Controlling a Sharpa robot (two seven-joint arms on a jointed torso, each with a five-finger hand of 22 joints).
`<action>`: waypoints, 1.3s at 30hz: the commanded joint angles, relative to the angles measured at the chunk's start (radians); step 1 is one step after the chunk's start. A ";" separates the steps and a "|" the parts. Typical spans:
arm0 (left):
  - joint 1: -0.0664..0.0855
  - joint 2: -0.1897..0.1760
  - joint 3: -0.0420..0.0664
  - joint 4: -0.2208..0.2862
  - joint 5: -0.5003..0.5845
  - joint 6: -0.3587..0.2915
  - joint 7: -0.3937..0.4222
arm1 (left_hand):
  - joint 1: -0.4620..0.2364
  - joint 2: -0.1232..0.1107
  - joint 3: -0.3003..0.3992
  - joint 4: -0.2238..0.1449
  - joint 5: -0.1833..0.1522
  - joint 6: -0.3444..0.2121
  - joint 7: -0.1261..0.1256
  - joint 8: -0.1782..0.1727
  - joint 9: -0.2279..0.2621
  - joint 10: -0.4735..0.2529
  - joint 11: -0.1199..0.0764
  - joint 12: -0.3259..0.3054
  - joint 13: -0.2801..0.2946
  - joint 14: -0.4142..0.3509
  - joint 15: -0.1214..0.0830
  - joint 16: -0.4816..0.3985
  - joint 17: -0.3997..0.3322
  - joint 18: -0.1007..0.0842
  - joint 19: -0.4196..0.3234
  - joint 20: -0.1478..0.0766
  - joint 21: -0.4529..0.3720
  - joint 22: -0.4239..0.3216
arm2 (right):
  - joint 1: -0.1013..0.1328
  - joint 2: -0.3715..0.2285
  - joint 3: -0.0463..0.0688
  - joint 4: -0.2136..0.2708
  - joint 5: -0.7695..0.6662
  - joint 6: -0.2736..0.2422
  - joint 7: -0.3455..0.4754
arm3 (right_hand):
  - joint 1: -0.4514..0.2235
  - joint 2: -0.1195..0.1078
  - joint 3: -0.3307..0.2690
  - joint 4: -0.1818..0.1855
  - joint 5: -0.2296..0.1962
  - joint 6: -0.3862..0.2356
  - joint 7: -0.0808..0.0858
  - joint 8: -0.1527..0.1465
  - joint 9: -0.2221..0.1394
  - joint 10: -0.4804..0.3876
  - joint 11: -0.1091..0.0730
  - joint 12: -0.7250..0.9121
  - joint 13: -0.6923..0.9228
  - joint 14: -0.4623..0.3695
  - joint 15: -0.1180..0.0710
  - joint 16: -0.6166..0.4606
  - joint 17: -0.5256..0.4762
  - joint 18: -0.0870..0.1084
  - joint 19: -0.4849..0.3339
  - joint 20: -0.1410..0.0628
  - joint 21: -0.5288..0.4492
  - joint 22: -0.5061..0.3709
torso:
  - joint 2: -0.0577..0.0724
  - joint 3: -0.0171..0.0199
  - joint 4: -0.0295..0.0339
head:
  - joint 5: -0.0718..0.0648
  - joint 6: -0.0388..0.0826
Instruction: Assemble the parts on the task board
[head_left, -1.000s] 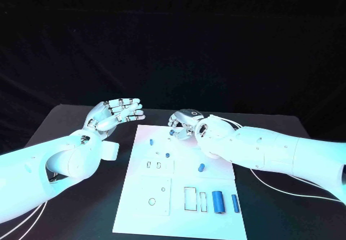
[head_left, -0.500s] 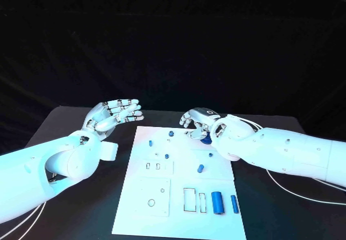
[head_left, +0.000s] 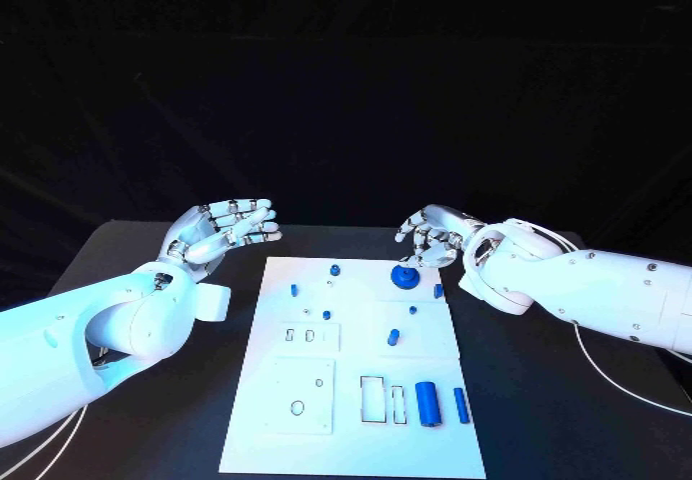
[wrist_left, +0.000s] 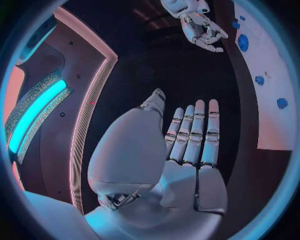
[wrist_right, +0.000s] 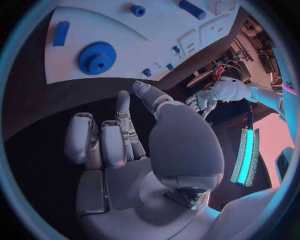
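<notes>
Lying white in the middle of the black counter (head_left: 159, 400): the board (head_left: 353, 440), dark margin running free down both long sides and along the near edge. Sitting at the board's far right corner: a blue gear (head_left: 405, 275), a small peg (head_left: 335, 269) just left of it, a short piece (head_left: 438, 291) by the right edge. Lying side by side near the board's near right corner: a thick cylinder (head_left: 427, 404) and a thin one (head_left: 462, 404), close to that edge. Hovering past the far right corner, just above the gear but apart from it: right hand (head_left: 430, 239), fingers (wrist_right: 103, 142) curling loosely, holding nothing. Hanging well left of the board, over open counter: left hand (head_left: 219, 232), palm inward, fingers (wrist_left: 195, 131) straight and apart, holding nothing. Differing from half a second ago: right hand now drawing back toward the far right, the gear now resting on the board, seemingly seated, though hard telling from here. Left hand staying put.
</notes>
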 joint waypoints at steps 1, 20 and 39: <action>0.001 0.003 0.000 0.000 0.005 0.022 0.007 | 0.011 -0.002 -0.001 0.007 -0.007 -0.008 0.042 -0.006 0.000 -0.001 0.003 -0.006 -0.001 -0.004 0.002 0.005 0.001 0.014 0.005 0.002 0.004 -0.001 | 0.000 -0.001 0.000 -0.016 0.075 0.093 -0.020 | 0.007 0.013 -0.034 0.022 0.007 -0.012 0.007 0.021 0.016 -0.009 0.009 0.232 0.233 0.043 0.003 0.045 0.080 -0.012 0.009 0.004 0.006 0.016 | -0.001 0.0030 -0.0027 | -0.002 -0.001; 0.001 -0.003 0.000 0.006 0.005 0.024 0.006 | 0.011 -0.002 -0.002 0.008 -0.007 -0.009 0.043 -0.006 0.000 -0.001 0.003 -0.007 -0.001 -0.005 0.003 0.005 0.002 0.014 0.005 0.002 0.004 -0.002 | -0.028 0.037 -0.004 -0.094 0.036 0.186 -0.083 | 0.054 0.041 -0.165 0.119 0.020 -0.072 0.031 0.061 0.036 0.220 0.035 0.712 0.792 0.093 0.032 0.177 0.372 -0.041 0.095 0.031 0.094 0.159 | 0.003 0.0017 0.0022 | -0.007 -0.006; 0.001 -0.006 0.000 0.006 0.005 0.026 0.004 | 0.011 -0.002 -0.002 0.008 -0.007 -0.009 0.043 -0.006 0.000 -0.001 0.003 -0.007 -0.001 -0.005 0.003 0.005 0.002 0.014 0.005 0.002 0.004 -0.002 | -0.040 0.060 -0.004 -0.118 0.029 0.157 -0.096 | 0.070 0.055 -0.152 0.129 0.036 -0.060 0.028 0.073 0.038 0.228 0.033 0.722 0.805 0.094 0.031 0.179 0.378 -0.043 0.103 0.031 0.103 0.172 | 0.003 0.0015 0.0029 | -0.004 -0.013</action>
